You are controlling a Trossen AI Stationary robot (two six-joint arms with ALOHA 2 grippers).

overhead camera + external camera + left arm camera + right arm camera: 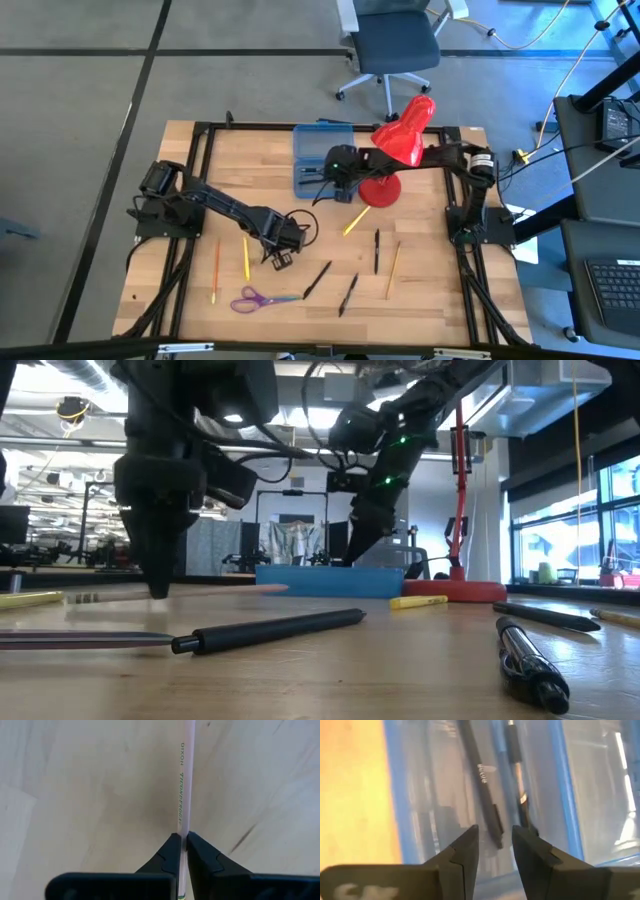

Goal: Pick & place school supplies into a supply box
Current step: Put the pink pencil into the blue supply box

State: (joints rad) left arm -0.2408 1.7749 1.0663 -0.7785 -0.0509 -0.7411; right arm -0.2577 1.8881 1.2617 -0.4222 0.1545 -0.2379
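My left gripper (pixel 279 250) stands at the table's middle, pointing down, shut on a pale tan pencil (pixel 185 780). My right gripper (pixel 495 837) is open over the translucent blue supply box (pixel 322 160) at the far side; a black pen (pixel 482 782) and a second pen (pixel 517 775) lie inside, and the black pen's end sits between the fingers. On the wood lie an orange pencil (pixel 215 270), yellow pencils (pixel 246 258) (pixel 355 222), a tan pencil (pixel 393 268), black pens (pixel 317 280) (pixel 348 293) (pixel 377 250) and purple-handled scissors (pixel 260 298). My left gripper pinches the pale tan pencil between its two fingers on the printed stretch of the shaft (pixel 183 831), coming from above and pointing down. In the low view the pencil (pixel 225 591) runs level out of the fingers at table height; whether it is off the wood I cannot tell.
A red desk lamp (pixel 402 135) stands beside the box on the table's right, its base (pixel 380 190) close to my right arm. An office chair (pixel 395 45) sits beyond the far edge. A black frame (pixel 200 130) borders the table.
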